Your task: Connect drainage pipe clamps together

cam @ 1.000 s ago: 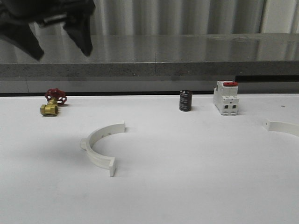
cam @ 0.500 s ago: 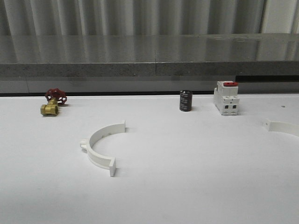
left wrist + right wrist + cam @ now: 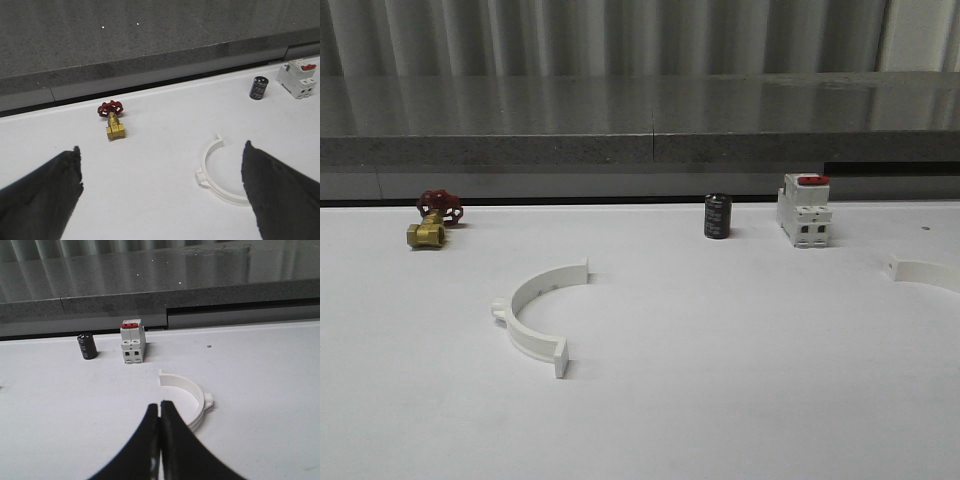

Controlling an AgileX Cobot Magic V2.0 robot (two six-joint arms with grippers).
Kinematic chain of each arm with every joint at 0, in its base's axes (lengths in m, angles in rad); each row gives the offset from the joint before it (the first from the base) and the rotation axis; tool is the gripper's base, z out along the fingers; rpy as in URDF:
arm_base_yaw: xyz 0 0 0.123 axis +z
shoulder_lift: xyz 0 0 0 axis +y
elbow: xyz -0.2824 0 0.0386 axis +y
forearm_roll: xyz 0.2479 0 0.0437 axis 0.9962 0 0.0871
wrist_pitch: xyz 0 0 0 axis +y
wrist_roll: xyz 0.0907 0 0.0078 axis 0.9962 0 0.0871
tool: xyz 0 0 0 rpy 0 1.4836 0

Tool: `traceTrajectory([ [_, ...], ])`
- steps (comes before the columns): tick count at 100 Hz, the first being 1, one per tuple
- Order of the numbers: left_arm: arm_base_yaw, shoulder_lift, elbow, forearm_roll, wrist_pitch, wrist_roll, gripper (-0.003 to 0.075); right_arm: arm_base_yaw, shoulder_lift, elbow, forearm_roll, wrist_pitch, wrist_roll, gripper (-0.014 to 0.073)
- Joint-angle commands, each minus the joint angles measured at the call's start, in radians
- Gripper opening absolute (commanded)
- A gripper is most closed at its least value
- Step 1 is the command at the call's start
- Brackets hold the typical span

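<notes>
One white half-ring drainage pipe clamp (image 3: 535,310) lies flat on the white table, left of centre, its open side facing right. In the left wrist view this clamp (image 3: 212,170) sits on the table below my left gripper (image 3: 161,152), whose fingers are wide open and hold nothing. The second clamp (image 3: 925,271) lies at the table's right edge, partly cut off in the front view. In the right wrist view that clamp (image 3: 192,395) rests just beyond my right gripper (image 3: 160,403), whose fingers are pressed together with nothing between them.
A brass valve with a red handwheel (image 3: 432,220) sits at the far left. A black cylinder (image 3: 717,216) and a white breaker with a red switch (image 3: 804,210) stand at the back. A grey ledge (image 3: 640,150) runs behind the table.
A second ago the left gripper hung at the front view's top left corner; it has since moved up out of that view. The clamps and other objects have not moved.
</notes>
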Motion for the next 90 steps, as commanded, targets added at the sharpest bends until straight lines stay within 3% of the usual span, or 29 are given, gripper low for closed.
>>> traceTrajectory([
  [1, 0.004, -0.024, 0.039, 0.015, -0.15, -0.018, 0.0618, -0.002, -0.021, -0.015, -0.002, -0.08, -0.006, -0.0069],
  [25, 0.041, -0.028, 0.126, 0.083, -0.251, -0.018, 0.0617, -0.002, -0.021, -0.015, -0.002, -0.08, -0.006, -0.0069],
  [58, 0.284, -0.028, 0.13, -0.028, -0.432, -0.02, 0.0617, -0.002, -0.021, -0.015, -0.002, -0.08, -0.006, -0.0069],
  [90, 0.315, -0.041, 0.241, -0.127, -0.545, -0.02, 0.0617, -0.002, -0.021, -0.015, -0.002, -0.08, -0.006, -0.0069],
])
